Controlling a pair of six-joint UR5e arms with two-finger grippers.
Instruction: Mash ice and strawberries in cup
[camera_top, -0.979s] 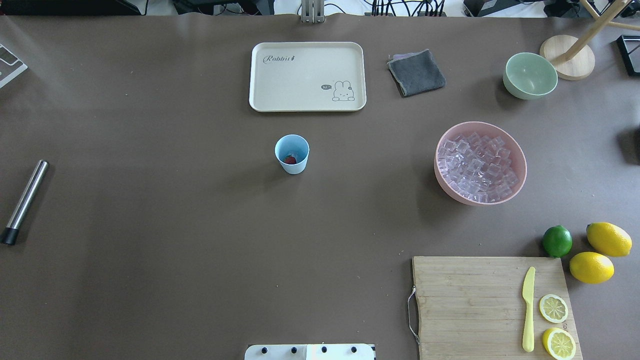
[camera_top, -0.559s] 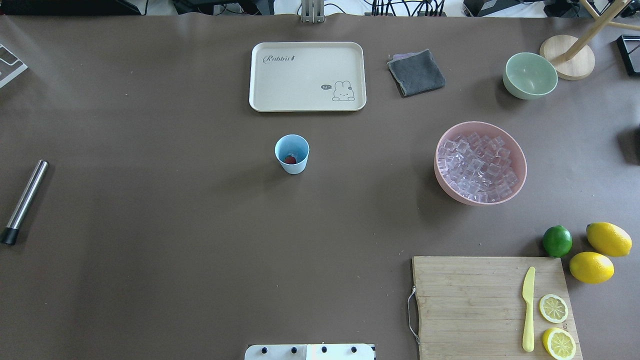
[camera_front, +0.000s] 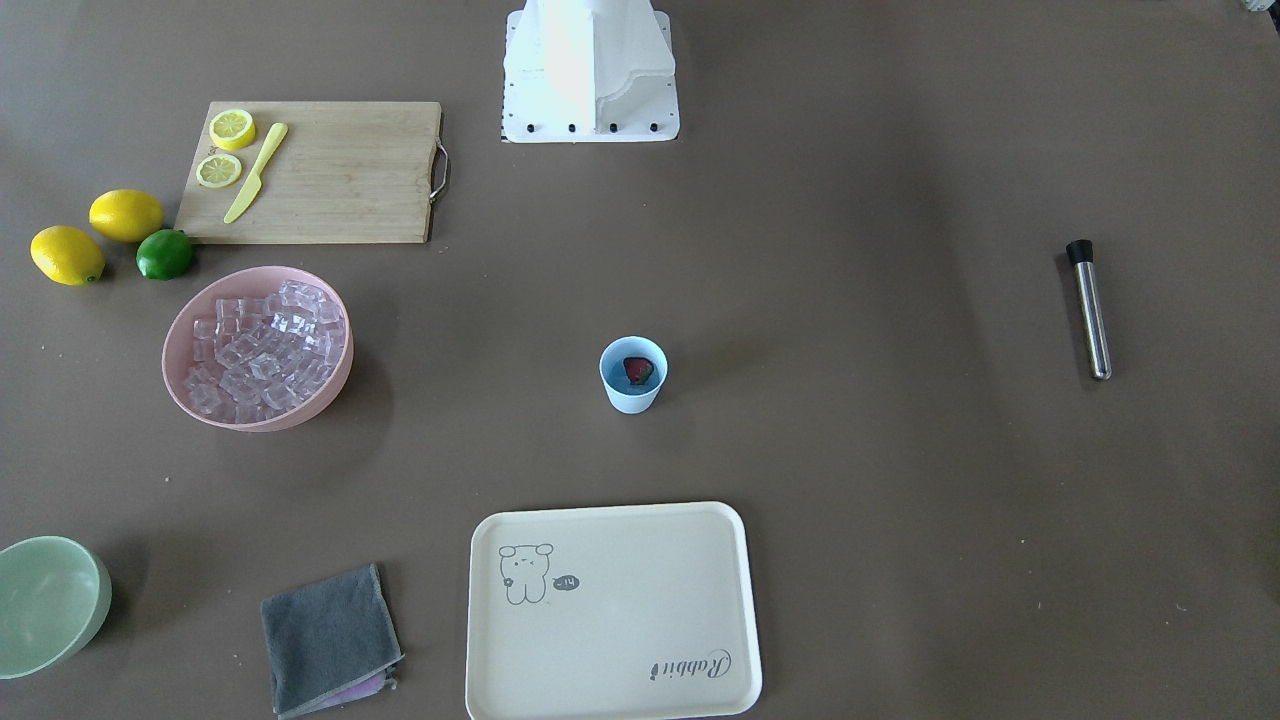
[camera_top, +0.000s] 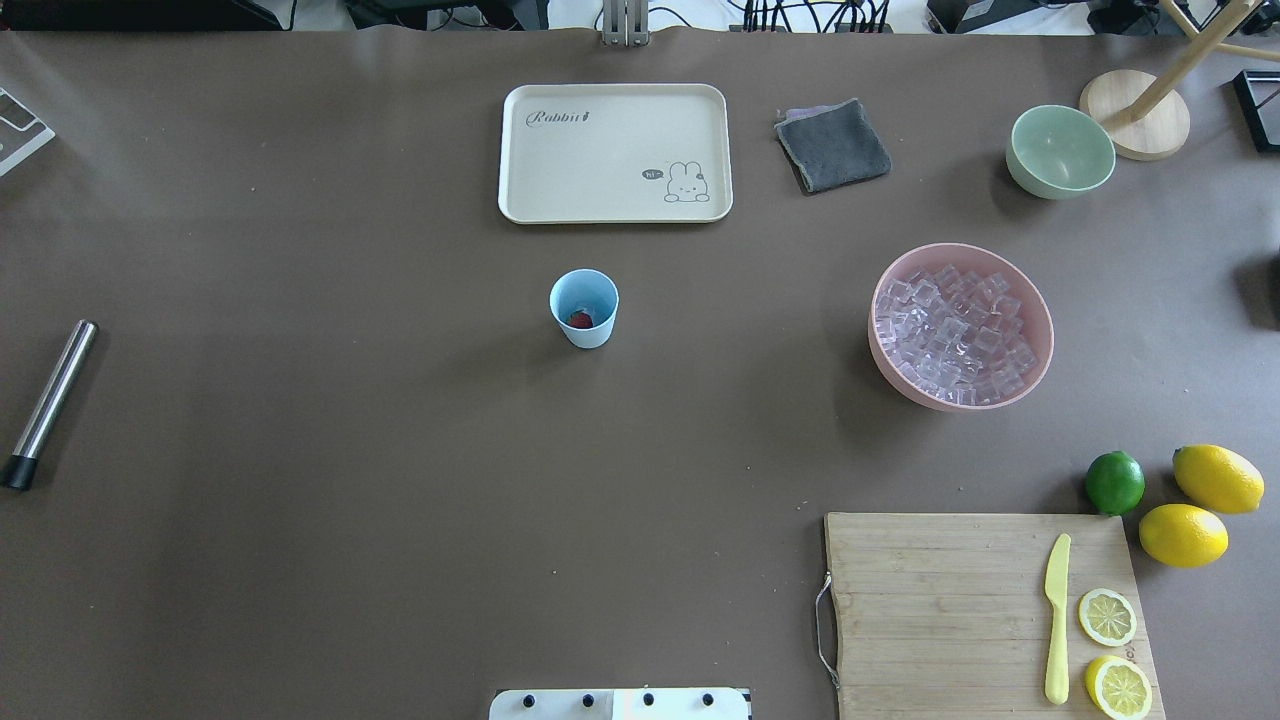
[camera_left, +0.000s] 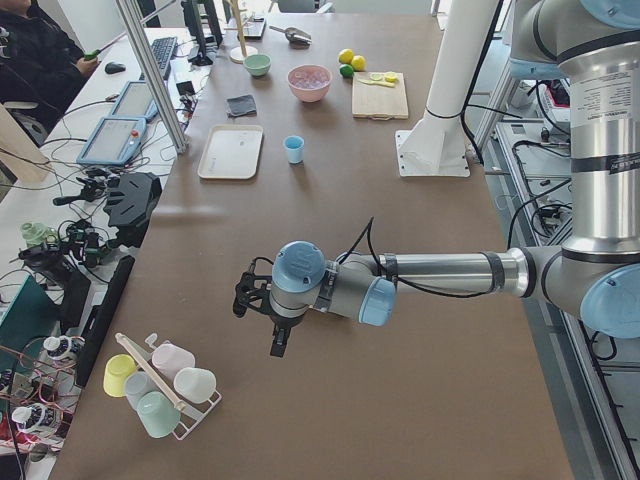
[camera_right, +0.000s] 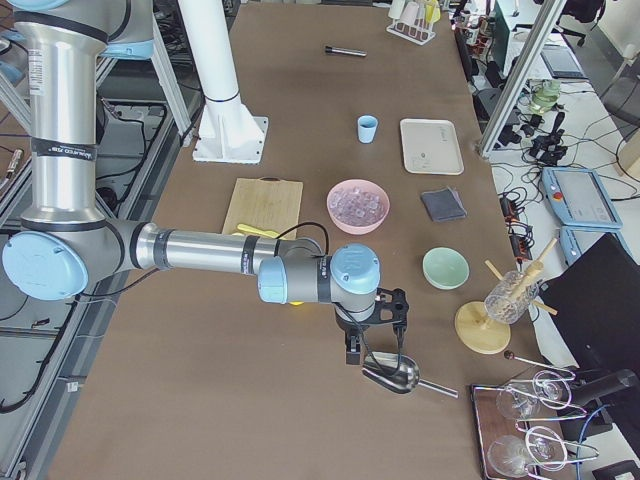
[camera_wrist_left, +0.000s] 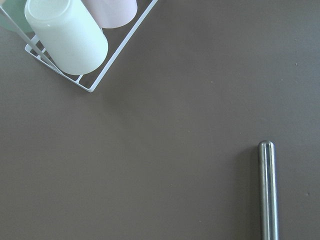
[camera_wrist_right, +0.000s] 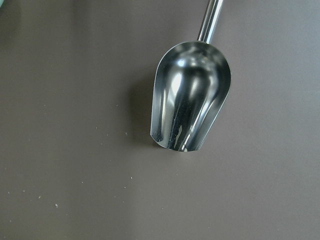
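Cup (camera_left: 293, 149) far from left gripper (camera_left: 277, 342)

A small light-blue tapered cup (camera_top: 584, 298) stands upright near the middle of the worktop (camera_top: 300, 420), slightly toward its far edge. One red strawberry (camera_top: 581, 319) with a bit of green top lies on the cup's bottom. The ice (camera_top: 955, 335), clear glossy cubes, is heaped in a pink bowl (camera_top: 884, 368) well apart from the cup, toward the worktop's right edge.
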